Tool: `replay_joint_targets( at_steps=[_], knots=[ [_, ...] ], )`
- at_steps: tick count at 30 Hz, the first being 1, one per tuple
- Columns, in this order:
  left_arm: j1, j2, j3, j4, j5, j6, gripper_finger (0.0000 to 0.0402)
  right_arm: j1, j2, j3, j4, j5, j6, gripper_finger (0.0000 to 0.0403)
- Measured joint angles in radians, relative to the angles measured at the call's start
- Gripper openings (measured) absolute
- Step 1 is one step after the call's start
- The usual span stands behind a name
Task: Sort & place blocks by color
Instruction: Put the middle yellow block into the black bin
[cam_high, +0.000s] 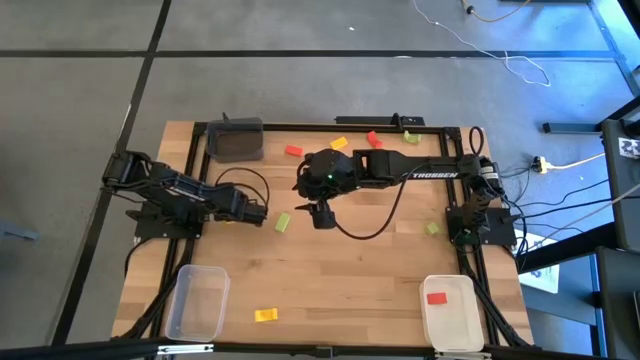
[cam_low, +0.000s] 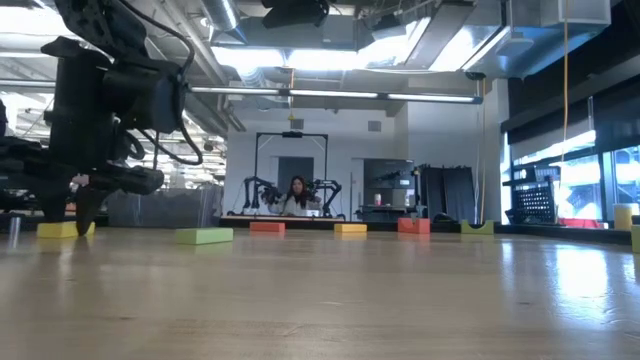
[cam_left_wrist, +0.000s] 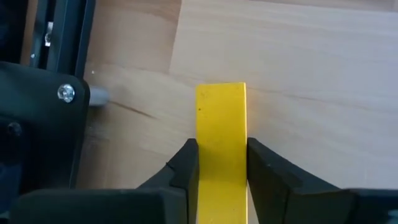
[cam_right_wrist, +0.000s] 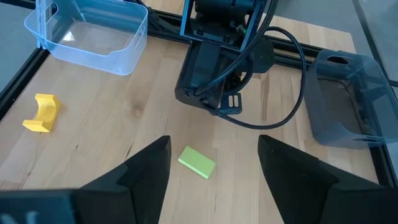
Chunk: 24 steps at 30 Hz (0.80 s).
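My left gripper (cam_high: 256, 212) is at the table's left side, shut on a yellow block (cam_left_wrist: 221, 143) that also shows in the low view (cam_low: 62, 229). My right gripper (cam_high: 321, 214) hangs open and empty above the table's middle. A light green block (cam_right_wrist: 197, 162) lies flat on the table ahead of and between its fingers, untouched; it also shows in the high view (cam_high: 282, 222). Red (cam_high: 293, 151), yellow (cam_high: 339, 143), red (cam_high: 373, 139) and green (cam_high: 411, 136) blocks lie along the far edge. A green block (cam_high: 432, 228) lies at the right, and a yellow one (cam_high: 265, 315) lies near the front. My left gripper pinches the yellow block's two long sides (cam_left_wrist: 201, 155) between its two fingers. The fingers (cam_low: 85, 208) point down and lie along the block. Its far end (cam_left_wrist: 221, 90) sticks out past the fingertips. In the low view the block looks to rest on the table.
A dark bin (cam_high: 237, 139) stands at the far left, a clear bin (cam_high: 197, 300) at the near left, and a white bin (cam_high: 449, 312) holding a red block (cam_high: 436, 298) at the near right. A black frame (cam_high: 460, 170) and cables edge the table. A person sits far behind.
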Motion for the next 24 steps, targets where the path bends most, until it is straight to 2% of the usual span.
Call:
replay_joint_targets(
  at_steps=[6,16,24],
  knots=[
    [0.005,-0.056,0.014,-0.005,-0.031,0.009,0.0093,0.0,0.0,0.0,0.001,0.0,0.0,0.0242],
    [0.086,-0.172,0.024,-0.023,-0.066,0.156,0.0093,0.0,0.0,0.0,0.002,0.003,-0.003,0.0242],
    [0.205,-0.195,0.117,-0.026,-0.094,0.381,0.0093,-0.009,0.0,0.0,0.001,0.083,0.0,0.0242]
  ],
)
